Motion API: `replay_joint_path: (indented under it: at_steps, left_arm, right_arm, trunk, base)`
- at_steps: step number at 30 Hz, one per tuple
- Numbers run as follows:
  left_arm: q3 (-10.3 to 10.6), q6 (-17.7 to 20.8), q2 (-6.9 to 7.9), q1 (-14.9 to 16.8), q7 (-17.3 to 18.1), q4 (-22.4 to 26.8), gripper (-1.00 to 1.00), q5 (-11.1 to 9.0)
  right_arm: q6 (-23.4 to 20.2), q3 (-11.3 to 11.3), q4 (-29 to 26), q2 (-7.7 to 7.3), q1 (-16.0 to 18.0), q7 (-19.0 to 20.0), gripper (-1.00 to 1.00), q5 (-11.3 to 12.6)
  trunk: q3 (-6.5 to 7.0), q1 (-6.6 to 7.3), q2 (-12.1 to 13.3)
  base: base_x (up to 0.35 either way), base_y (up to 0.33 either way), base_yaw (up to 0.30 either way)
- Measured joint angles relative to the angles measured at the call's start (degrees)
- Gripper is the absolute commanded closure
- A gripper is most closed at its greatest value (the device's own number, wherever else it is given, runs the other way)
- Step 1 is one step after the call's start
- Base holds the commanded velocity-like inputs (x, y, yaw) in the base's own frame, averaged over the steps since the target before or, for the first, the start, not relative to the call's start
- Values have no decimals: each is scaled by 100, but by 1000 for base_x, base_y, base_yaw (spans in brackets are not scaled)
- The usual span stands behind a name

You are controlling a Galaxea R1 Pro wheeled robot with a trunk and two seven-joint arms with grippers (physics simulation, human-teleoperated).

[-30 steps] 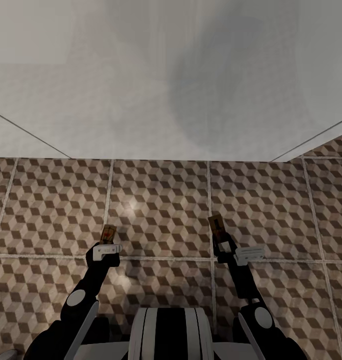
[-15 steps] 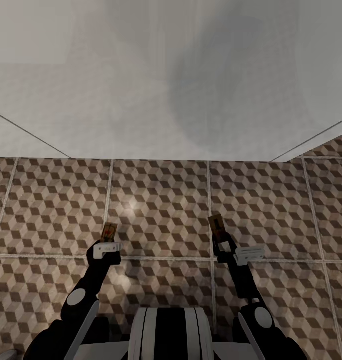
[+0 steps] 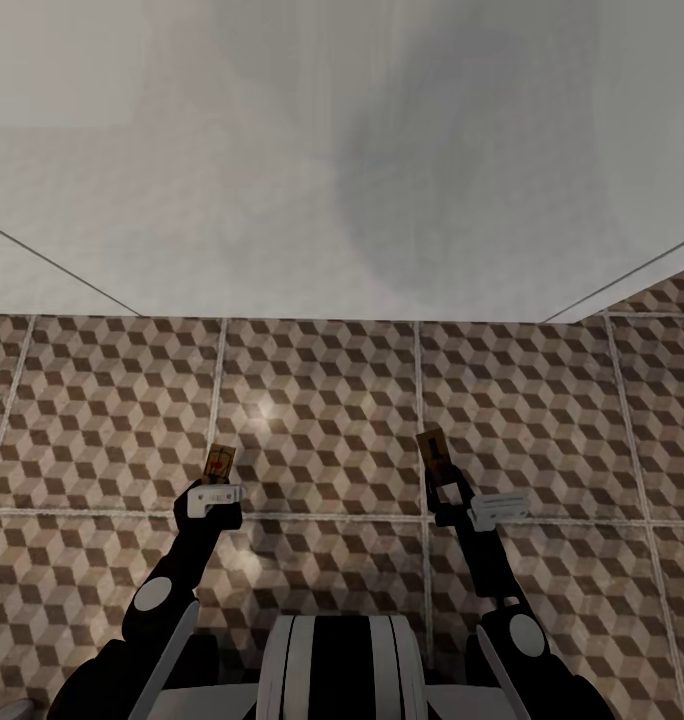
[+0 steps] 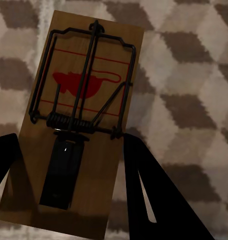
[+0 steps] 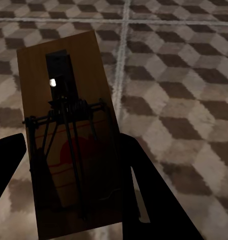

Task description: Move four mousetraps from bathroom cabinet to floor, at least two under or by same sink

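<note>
Two mousetraps are held above the bathroom floor (image 3: 322,400) with its brown, beige and white cube tiles. My left gripper (image 3: 215,485) is shut on one mousetrap (image 3: 219,461), a tan board with a dark wire bar and a red mouse print (image 4: 79,100), clamped between the black fingers (image 4: 144,190). The other mousetrap (image 3: 433,450) sticks forward out of my right gripper (image 3: 442,480), which is shut on it. In the right wrist view that board (image 5: 69,125) sits between the dark fingers (image 5: 144,195), over a grout line. Cabinet and sink are out of view.
A broad white surface (image 3: 332,180) spans the far half of the head view, its lower edge meeting the tiles just ahead of both grippers. More tiled floor shows past its right side (image 3: 677,290). My trunk (image 3: 337,665) is at the near edge.
</note>
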State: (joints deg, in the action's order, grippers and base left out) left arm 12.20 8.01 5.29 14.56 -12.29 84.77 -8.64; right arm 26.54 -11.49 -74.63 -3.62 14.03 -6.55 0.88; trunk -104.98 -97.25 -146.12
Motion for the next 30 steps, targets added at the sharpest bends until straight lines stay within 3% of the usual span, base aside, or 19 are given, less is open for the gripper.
replay_joint_path:
  at_steps: [30]
  left_arm:
    - [0, 11, 0, 0, 0, -3, 100, 0]
  right_arm:
    - [1, 0, 0, 0, 0, 0, 100, -1]
  trunk:
    - [0, -59, -31]
  base:
    - [0, 0, 0]
